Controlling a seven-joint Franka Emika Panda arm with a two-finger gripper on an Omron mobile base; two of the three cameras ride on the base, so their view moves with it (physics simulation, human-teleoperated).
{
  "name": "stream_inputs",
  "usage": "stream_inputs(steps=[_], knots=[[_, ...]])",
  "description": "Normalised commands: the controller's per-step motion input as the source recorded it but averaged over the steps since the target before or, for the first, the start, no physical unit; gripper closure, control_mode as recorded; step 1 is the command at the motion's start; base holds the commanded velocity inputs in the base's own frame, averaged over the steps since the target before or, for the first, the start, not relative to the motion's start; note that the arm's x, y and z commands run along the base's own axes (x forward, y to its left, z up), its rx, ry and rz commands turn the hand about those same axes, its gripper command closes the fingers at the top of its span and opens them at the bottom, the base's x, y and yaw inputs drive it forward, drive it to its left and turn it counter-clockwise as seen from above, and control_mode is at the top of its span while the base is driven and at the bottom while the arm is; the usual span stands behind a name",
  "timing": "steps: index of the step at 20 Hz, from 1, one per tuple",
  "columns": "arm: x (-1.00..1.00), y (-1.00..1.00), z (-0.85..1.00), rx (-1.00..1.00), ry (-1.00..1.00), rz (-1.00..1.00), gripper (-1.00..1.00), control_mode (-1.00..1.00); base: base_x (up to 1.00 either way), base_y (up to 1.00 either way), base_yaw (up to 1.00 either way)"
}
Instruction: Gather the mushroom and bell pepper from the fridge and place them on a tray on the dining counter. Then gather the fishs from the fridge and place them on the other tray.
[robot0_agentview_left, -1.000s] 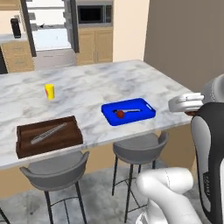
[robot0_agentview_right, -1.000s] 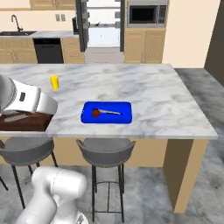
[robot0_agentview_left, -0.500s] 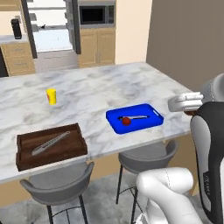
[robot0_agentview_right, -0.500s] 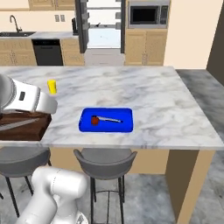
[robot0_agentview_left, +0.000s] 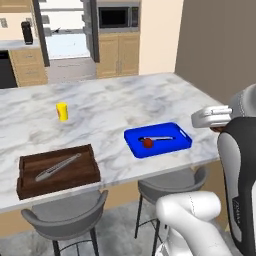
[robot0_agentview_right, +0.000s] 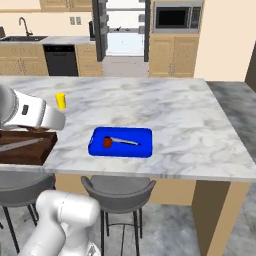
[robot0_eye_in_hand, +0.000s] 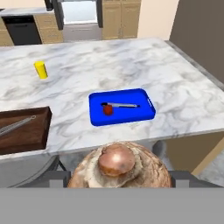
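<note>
The mushroom (robot0_eye_in_hand: 119, 167) sits at the bottom of the hand view, close to the camera, where the gripper's tips would rise. It looks held, with the jaws standing wide around it, though the tips themselves are hidden behind it. It hangs short of the counter (robot0_eye_in_hand: 131, 65), over the stool side, with the blue tray (robot0_eye_in_hand: 121, 106) ahead and lower.

In that tray lie the pepper (robot0_eye_in_hand: 107, 110), small and red, and beside it a slim silvery utensil.

The risk is the drop. The mushroom is round and wide for the jaws; a release too soon would send it onto the stools or floor, and a high release could let it roll over the low rim.

The brown tray (robot0_agentview_left: 57, 171), well to the left, holds metal tongs (robot0_agentview_left: 57, 166). A yellow cup (robot0_agentview_left: 62, 111) stands farther back, away from the likely path.

The fridge (robot0_agentview_right: 124, 27), across the kitchen, stands open.
</note>
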Motion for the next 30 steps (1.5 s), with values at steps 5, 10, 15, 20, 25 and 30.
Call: stream_inputs(steps=[5,10,15,20,25,30], knots=[[0.0,0.0,0.0,0.0,0.0,0.0,1.0,1.0,0.25,-0.41,0.11],[0.0,0.0,0.0,0.0,0.0,0.0,1.0,1.0,0.33,-0.18,0.07],[0.0,0.0,0.0,0.0,0.0,0.0,1.0,1.0,0.63,-0.13,0.03],[0.93,-0.23,0.0,0.06,0.13,0.01,1.0,-1.0,0.0,0.0,0.0],[1.0,-0.1,0.0,0.02,0.2,0.0,1.0,-1.0,0.0,0.0,0.0],[0.85,-0.16,-0.27,0.0,0.25,0.01,1.0,-1.0,0.0,0.0,0.0]])
